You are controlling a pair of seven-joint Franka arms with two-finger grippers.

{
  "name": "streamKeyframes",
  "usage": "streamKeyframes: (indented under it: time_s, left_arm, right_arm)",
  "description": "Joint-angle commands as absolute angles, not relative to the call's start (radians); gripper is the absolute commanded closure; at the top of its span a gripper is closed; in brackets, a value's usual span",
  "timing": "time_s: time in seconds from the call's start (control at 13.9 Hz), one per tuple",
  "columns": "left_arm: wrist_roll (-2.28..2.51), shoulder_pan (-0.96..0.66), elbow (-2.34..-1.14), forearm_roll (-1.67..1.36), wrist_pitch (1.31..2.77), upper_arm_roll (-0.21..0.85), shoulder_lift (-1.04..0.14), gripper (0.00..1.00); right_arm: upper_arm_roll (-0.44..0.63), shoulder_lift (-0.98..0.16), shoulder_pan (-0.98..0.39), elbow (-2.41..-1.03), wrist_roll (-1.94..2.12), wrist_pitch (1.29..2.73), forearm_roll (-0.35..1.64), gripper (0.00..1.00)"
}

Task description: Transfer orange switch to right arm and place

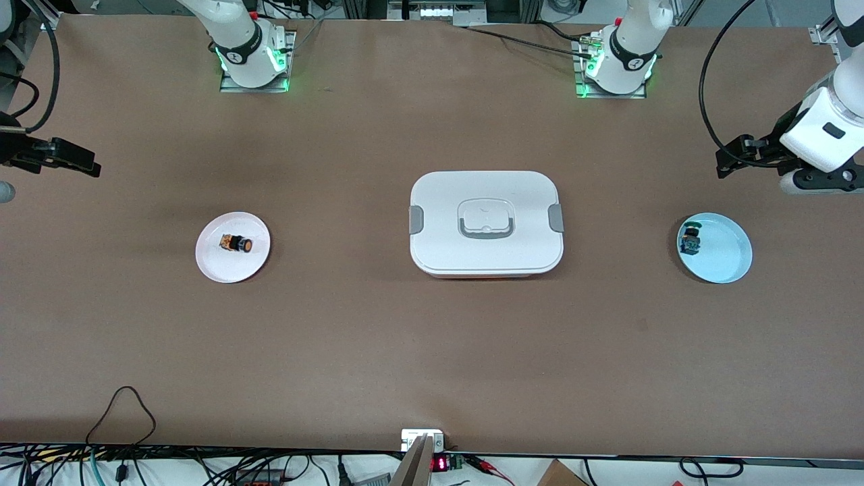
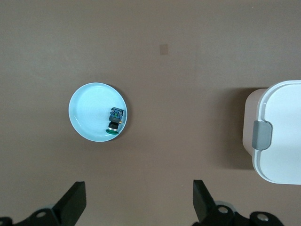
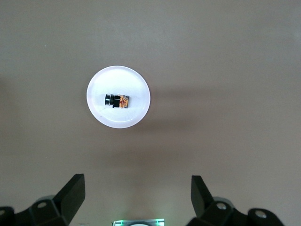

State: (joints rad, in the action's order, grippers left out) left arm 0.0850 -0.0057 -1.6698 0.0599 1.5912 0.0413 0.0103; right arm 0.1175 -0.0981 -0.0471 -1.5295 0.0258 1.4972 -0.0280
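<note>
Both jaws stand wide and hold nothing, as I see from the two wrist views. My left gripper (image 2: 136,202) hangs over bare tabletop (image 1: 432,351) at the left arm's end, beside the light blue plate (image 1: 725,260). My right gripper (image 3: 136,202) hangs over the tabletop at the right arm's end, near the white plate (image 1: 216,260). Each arm waits apart from its plate.

The orange switch (image 1: 236,244) lies on its side in the white plate, about in the middle. The green-capped switch (image 1: 690,239) lies in the light blue plate, close to the rim on the side toward the centre of the tabletop. Between the two plates, well apart from both, stands a white box (image 1: 486,223) with its lid on and a grey clasp at each end.
</note>
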Motion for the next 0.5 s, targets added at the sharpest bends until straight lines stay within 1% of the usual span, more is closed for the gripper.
streamKeyframes:
  time_s: [0.0, 0.14, 0.43]
  left_arm:
    - [0.061, -0.005, -1.667, 0.049, 1.58, 0.043, 0.017, 0.0]
    - [0.06, -0.005, -1.667, 0.049, 1.58, 0.043, 0.017, 0.0]
    - [0.061, -0.005, -1.667, 0.049, 1.58, 0.044, 0.017, 0.0]
  right_arm:
    - [0.095, -0.02, -0.026, -1.611, 0.034, 1.517, -0.022, 0.0]
    - [0.098, -0.011, -0.026, -1.608, 0.032, 1.493, -0.018, 0.0]
    - [0.098, -0.012, -0.025, -1.603, 0.032, 1.497, -0.017, 0.0]
